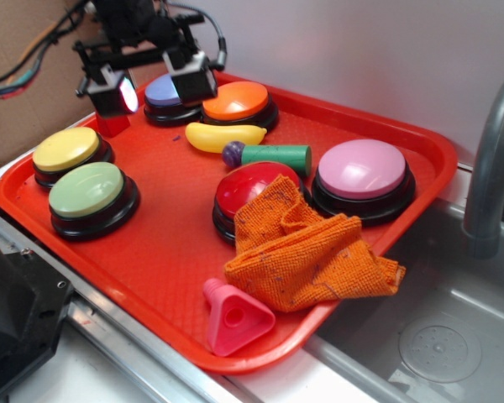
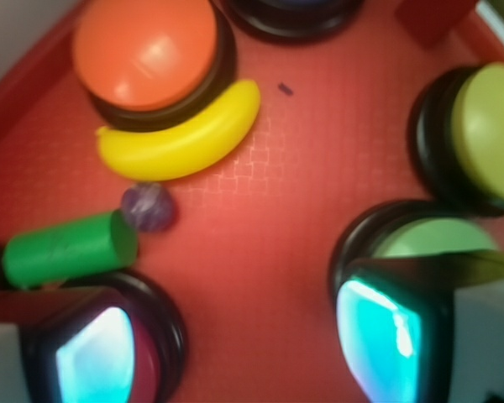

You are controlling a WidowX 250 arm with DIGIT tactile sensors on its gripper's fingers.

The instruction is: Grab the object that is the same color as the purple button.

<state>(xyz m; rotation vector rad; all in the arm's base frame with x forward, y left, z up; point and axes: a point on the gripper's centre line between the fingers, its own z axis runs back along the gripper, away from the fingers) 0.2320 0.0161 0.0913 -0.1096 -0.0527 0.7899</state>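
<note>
Gripper (image 1: 155,86) suspended at far-left rear of scene, pointing downward. Fingers (image 2: 386,336) spread apart with nothing between them. Arm extends from upper left.

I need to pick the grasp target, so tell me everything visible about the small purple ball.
The small purple ball is dark purple, roundish with a slightly mottled, lumpy surface. It lies on the red tray, against the green cylinder's end, just below the yellow banana toy. Nothing grips it.
</note>
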